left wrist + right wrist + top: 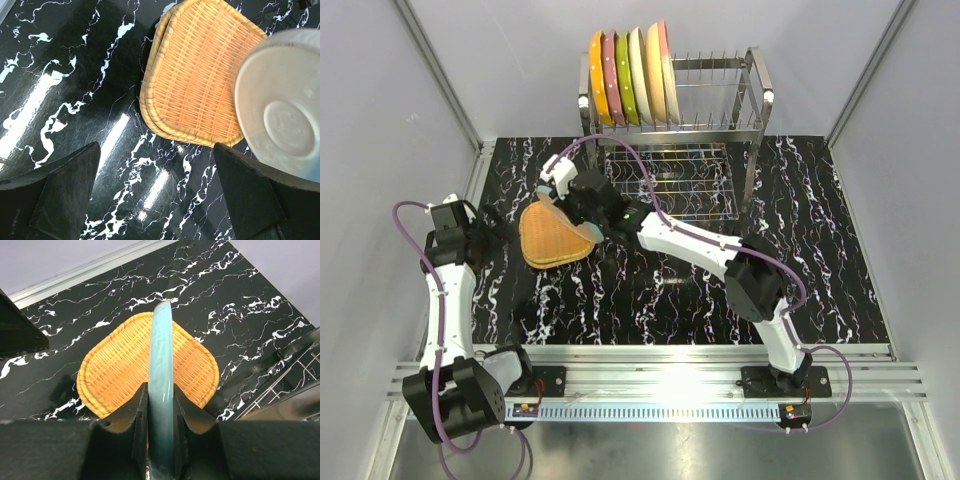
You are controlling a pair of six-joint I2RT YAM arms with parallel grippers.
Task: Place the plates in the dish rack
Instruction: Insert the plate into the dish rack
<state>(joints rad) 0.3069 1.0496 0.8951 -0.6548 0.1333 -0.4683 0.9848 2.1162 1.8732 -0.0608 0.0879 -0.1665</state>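
Note:
My right gripper [564, 204] [161, 391] is shut on the rim of a light blue plate [161, 340] and holds it on edge above a woven tray. In the top view only a sliver of the plate [546, 194] shows, and the left wrist view shows its pale underside [280, 120]. My left gripper [498, 226] [156, 150] is open and empty, well above the black table, just left of the tray. The dish rack [757, 92] stands at the back. Several plates [630, 75] stand upright in the left half of its top tier: orange, pink, green, cream, tan and pink.
A tan woven tray [556, 240] [200, 75] [115, 365], apparently two stacked, lies on the black marbled table [820, 240] left of centre. The rack's lower wire shelf [670, 180] juts forward. Grey walls close in both sides. A metal rail [670, 355] runs along the near edge.

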